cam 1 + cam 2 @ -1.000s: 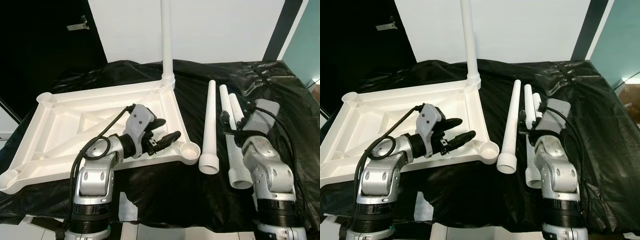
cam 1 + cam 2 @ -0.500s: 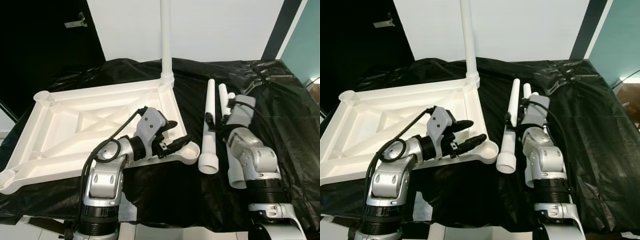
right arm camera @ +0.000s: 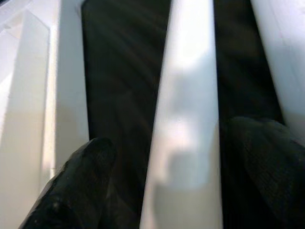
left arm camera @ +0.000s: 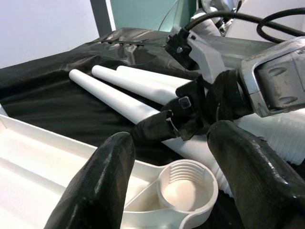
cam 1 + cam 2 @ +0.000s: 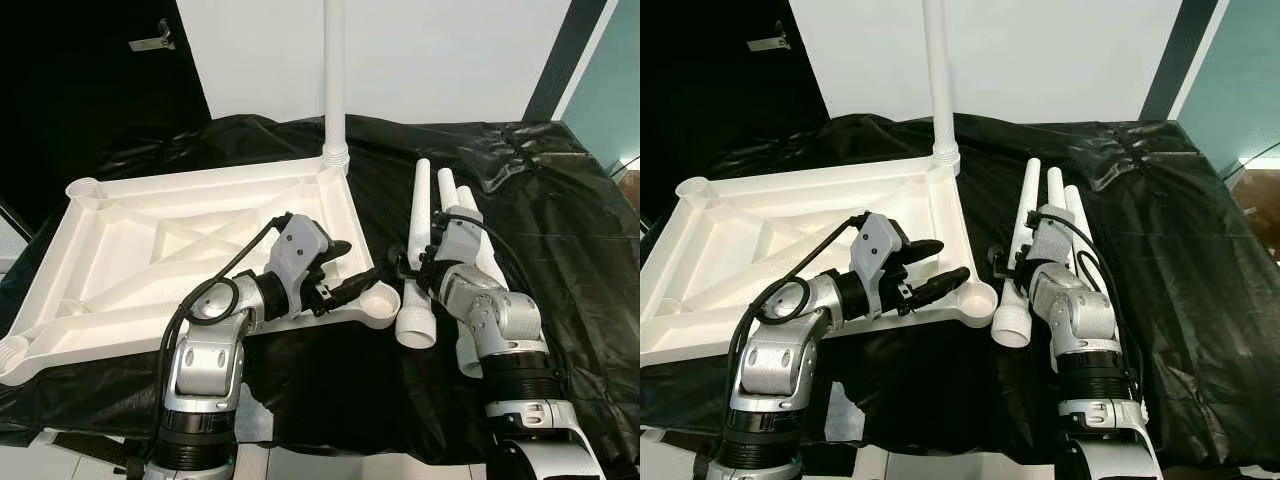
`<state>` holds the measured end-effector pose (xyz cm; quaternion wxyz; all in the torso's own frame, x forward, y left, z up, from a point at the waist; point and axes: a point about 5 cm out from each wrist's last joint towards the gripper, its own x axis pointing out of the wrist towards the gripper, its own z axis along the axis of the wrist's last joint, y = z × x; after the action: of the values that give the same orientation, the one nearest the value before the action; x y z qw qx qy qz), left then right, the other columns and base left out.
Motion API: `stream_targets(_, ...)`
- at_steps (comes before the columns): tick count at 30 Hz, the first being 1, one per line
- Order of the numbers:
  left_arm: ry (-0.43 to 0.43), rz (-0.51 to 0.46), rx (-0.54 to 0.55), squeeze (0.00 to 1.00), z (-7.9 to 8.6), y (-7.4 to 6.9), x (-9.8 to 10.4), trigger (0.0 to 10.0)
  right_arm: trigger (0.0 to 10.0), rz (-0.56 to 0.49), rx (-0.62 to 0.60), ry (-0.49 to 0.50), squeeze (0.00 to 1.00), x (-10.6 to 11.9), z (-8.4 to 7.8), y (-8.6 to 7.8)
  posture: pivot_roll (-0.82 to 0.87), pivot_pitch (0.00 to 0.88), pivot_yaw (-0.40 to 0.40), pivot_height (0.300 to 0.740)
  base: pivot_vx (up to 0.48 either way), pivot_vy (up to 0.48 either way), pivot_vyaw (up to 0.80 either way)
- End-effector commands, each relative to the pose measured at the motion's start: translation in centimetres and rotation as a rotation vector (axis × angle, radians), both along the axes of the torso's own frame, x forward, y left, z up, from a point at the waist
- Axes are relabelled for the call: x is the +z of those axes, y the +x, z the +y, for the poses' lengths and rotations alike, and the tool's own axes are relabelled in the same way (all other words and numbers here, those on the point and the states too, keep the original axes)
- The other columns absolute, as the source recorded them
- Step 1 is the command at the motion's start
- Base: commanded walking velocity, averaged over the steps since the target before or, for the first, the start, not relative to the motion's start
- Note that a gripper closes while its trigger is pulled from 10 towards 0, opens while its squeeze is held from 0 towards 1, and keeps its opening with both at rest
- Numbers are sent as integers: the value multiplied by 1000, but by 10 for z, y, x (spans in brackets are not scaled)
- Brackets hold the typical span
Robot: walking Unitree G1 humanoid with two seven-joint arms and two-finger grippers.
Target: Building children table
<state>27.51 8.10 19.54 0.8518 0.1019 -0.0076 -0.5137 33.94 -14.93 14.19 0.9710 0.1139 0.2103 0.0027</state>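
Near centre: left gripper (image 5: 345,272), fingers spread, hovers over the near right corner socket (image 5: 379,300) of the upturned white tabletop (image 5: 150,250). Right of it, right gripper (image 5: 405,268), fingers spread astride the nearest loose white leg (image 5: 418,250), not closed on it. Two more legs (image 5: 465,215) lie alongside on the black sheet (image 5: 560,220). Far: one leg (image 5: 334,80) stands upright in the far right corner. No legible writing.
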Motion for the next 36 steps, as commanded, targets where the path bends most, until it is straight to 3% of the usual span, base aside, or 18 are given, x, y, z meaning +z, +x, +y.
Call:
stream_targets(1,-29,-51,227,0,9,9,3,10000,10000,98,-46,43,0,-11,-6,-1,-38,39,-12,740,0,0,0)
stream_targets(7,-32,-50,226,0,9,9,3,10000,10000,181,-88,99,0,-17,-14,2,-42,36,-13,740,0,0,0)
stream_targets(11,-34,-52,221,0,7,9,4,10000,10000,227,-24,86,0,-9,-20,11,-48,36,-23,740,0,0,0)
stream_targets(16,-37,-51,228,0,7,8,3,10000,10000,249,65,67,0,-6,-16,14,-44,34,-38,740,0,0,0)
stream_targets(17,-38,-50,231,0,7,8,3,10000,8196,260,88,59,0,-6,-15,15,-44,34,-38,740,0,0,0)
stream_targets(18,-41,-49,234,0,7,8,3,10000,4863,279,114,46,0,-8,-12,15,-41,35,-42,740,0,0,0)
stream_targets(20,-43,-49,238,0,7,8,3,10000,4902,304,128,46,0,-11,-8,15,-38,34,-46,740,0,0,0)
stream_targets(21,-44,-50,241,0,7,7,3,10000,2627,314,144,42,0,-13,-6,15,-38,37,-44,740,0,0,0)
stream_targets(22,-44,-49,243,0,8,8,3,10000,2627,322,157,41,0,-14,-4,14,-37,36,-46,740,0,0,0)
stream_targets(23,-44,-50,246,0,8,8,4,10000,0,332,169,47,0,-15,-2,14,-36,39,-48,740,0,0,0)
stream_targets(30,-43,-54,262,0,12,10,5,10000,0,329,185,2,0,-15,-1,15,-34,42,-56,740,0,0,0)
stream_targets(35,-47,-54,276,0,14,11,5,10000,0,175,146,-28,0,3,-7,23,-34,42,-55,740,0,0,0)
stream_targets(36,-48,-54,277,0,15,11,5,10000,8039,67,140,-34,0,17,-9,27,-36,39,-52,740,0,0,0)
